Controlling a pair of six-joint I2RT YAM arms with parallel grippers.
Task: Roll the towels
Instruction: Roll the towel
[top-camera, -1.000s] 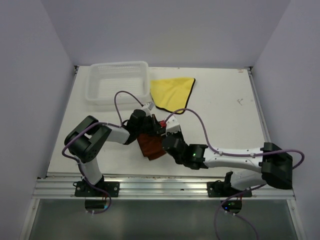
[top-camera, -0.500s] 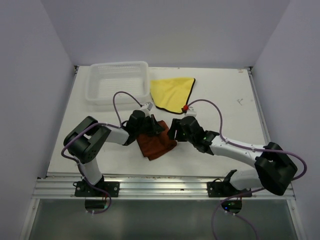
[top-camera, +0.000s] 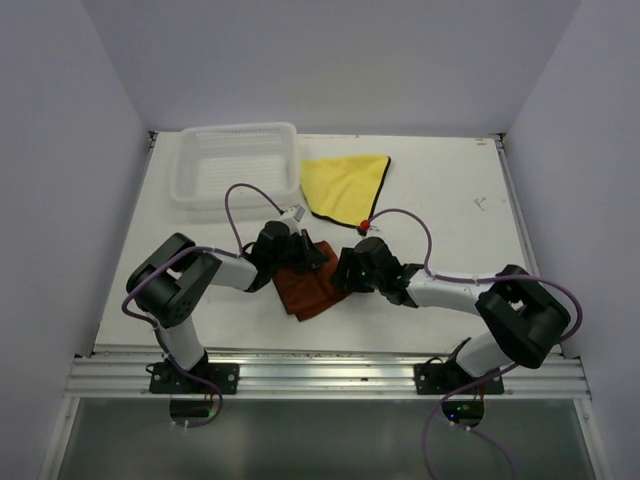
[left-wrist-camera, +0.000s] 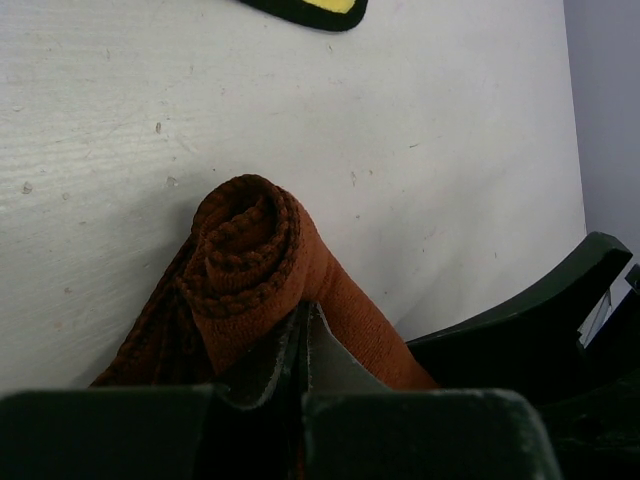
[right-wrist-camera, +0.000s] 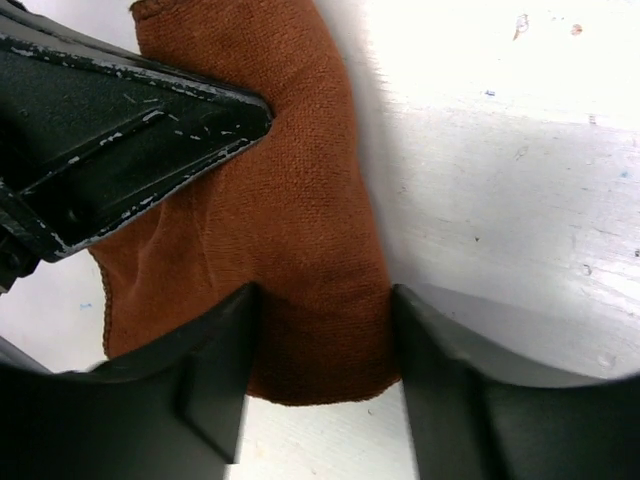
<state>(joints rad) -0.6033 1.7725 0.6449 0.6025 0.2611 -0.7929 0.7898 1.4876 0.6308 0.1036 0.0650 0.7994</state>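
Towels: two cloths lie on the white table (top-camera: 455, 185), one rust-brown and one yellow.
Rust-brown towel (top-camera: 312, 288): it sits near the table's middle, between the two grippers, and is partly rolled.
Roll: in the left wrist view the spiral end of the rust-brown towel (left-wrist-camera: 245, 245) faces up and toward the camera.
Long axis: from above, the cloth slants from about 1 o'clock to 7 o'clock.
Yellow towel (top-camera: 345, 182): it lies flat and unrolled at 12 to 1 o'clock of the rust one, apart from it. Its dark hem runs along the near side, and its tip points toward 6 o'clock.
Left gripper (top-camera: 308, 256): the jaws are pressed together with the tips against the roll. I cannot tell if any fabric is pinched between them.
Right gripper (top-camera: 346, 270): the jaws stand wide and straddle one end of the rust-brown towel (right-wrist-camera: 300, 200) without clamping it.
Basket (top-camera: 238, 131): this white mesh tub sits at 11 o'clock in the far-left corner, just beside the yellow towel.
Open room: bare tabletop stretches toward 3 o'clock. A narrower strip lies at 6 o'clock before the near edge.
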